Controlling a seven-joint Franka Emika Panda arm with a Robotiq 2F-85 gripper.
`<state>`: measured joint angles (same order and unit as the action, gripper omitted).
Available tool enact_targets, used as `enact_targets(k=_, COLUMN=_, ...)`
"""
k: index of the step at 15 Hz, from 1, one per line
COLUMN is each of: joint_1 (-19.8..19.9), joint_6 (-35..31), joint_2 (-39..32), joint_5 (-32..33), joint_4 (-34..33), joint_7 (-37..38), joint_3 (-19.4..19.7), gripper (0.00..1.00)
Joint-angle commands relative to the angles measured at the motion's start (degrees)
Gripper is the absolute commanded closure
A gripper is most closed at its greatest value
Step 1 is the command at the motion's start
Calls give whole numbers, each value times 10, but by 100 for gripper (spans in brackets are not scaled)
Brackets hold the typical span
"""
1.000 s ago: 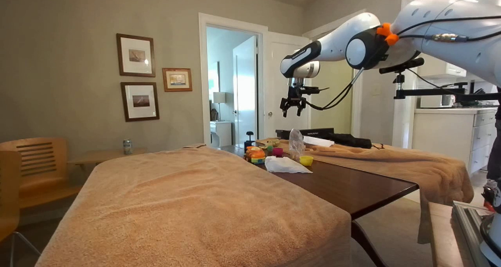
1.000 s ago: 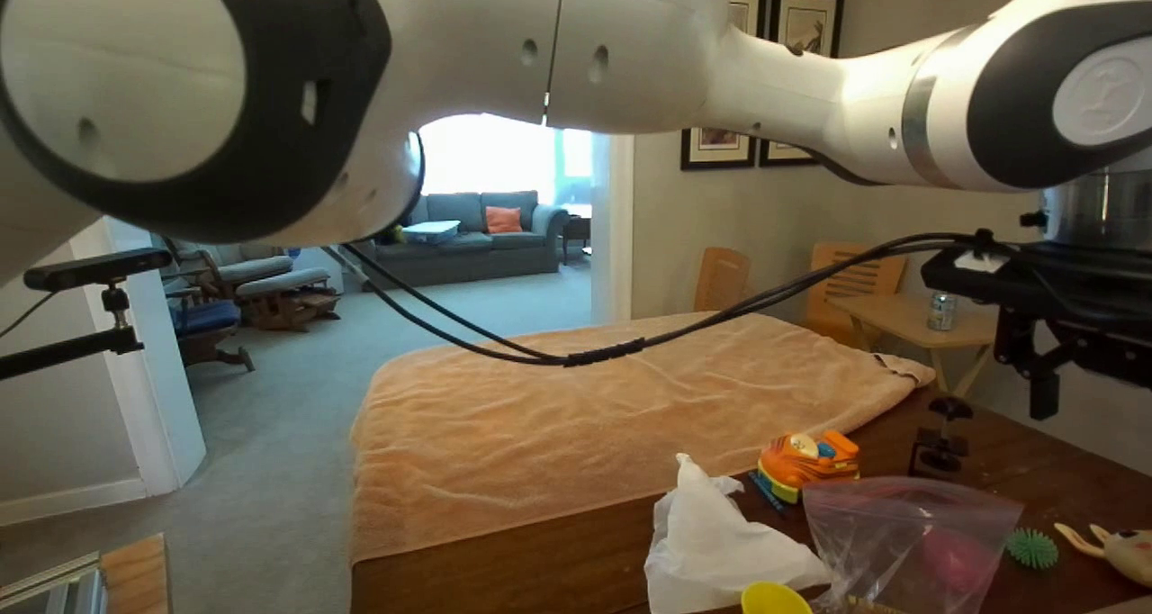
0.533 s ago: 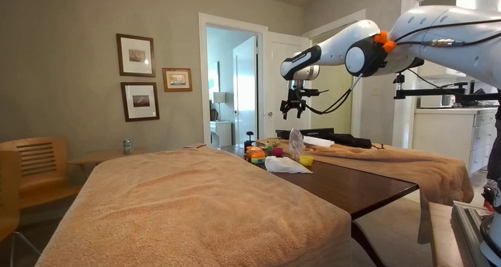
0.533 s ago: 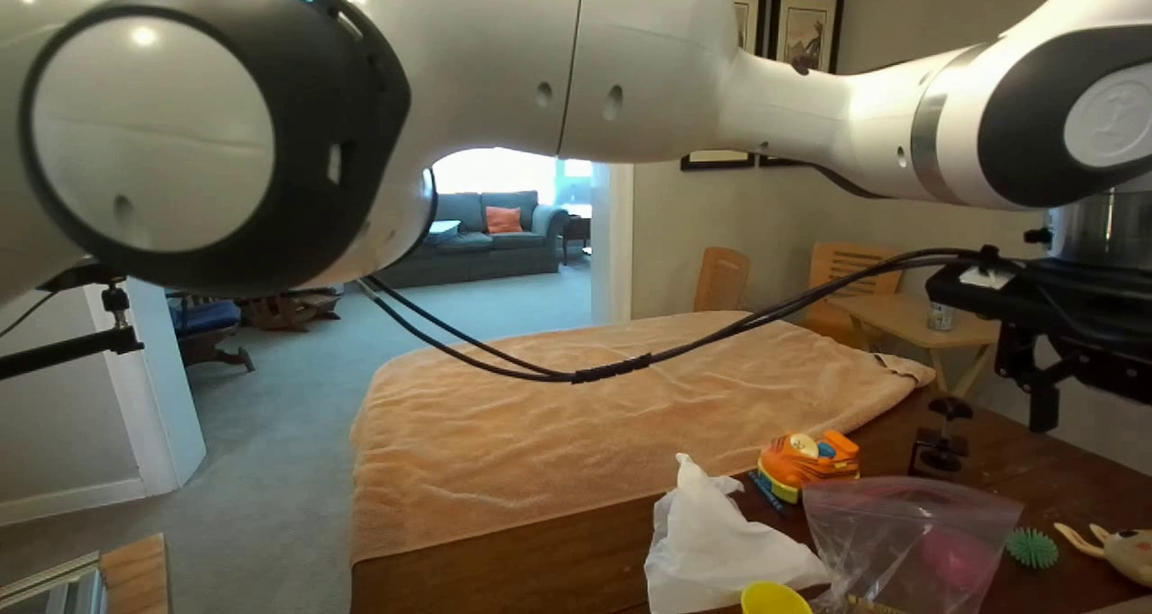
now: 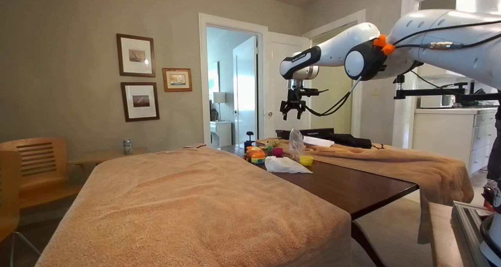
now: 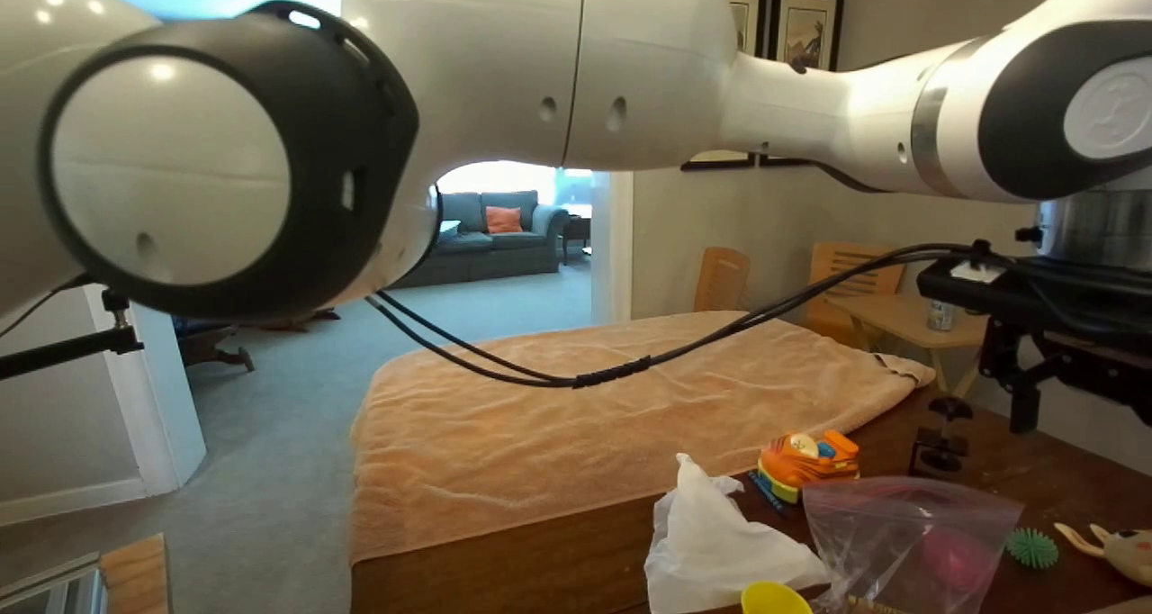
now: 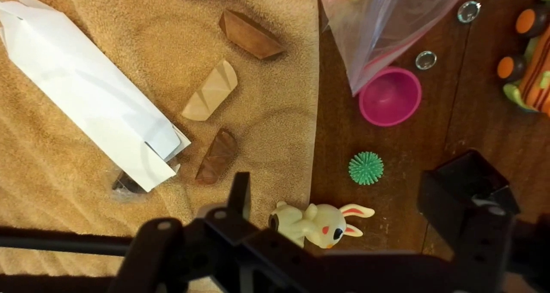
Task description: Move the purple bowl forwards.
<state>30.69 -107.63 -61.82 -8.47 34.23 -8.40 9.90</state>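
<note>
The purple bowl (image 7: 389, 96) is small, magenta and empty. It stands upright on the dark wooden table, above and right of the jaws' middle in the wrist view. A clear plastic bag (image 7: 386, 31) touches or overlaps its upper left rim. The bowl also shows in an exterior view (image 5: 278, 152), and through the bag in an exterior view (image 6: 958, 555). My gripper (image 7: 339, 187) is open and empty, pointing down high above the table. In an exterior view the gripper (image 5: 292, 116) hangs well above the bowl, not touching it.
A green spiky ball (image 7: 365, 168) and toy rabbit (image 7: 322, 226) lie below the bowl in the wrist view. An orange toy (image 6: 808, 461), a yellow cup (image 6: 774, 599), white cloth (image 6: 720, 542) and a black clamp (image 6: 940, 434) are on the table. A white box (image 7: 86, 91) lies on the towel.
The arm's elbow has come down and the gripper has sunk slightly, staying open. The bowl and other objects have not moved.
</note>
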Motion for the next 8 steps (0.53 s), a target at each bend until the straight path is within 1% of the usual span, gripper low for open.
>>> enact_targets(k=1, joint_1=0, joint_6=9, joint_2=-10, joint_5=-2, joint_4=-25, joint_7=3, joint_3=-3, gripper=0)
enact_targets(k=6, joint_1=-3, joint_6=1, joint_2=-9, joint_5=-2, joint_4=-24, joint_7=-6, joint_3=-6, gripper=0)
enact_targets(k=8, joint_1=-4, joint_6=-1, joint_2=-7, joint_5=-3, joint_4=-22, joint_7=-31, joint_3=-12, gripper=0)
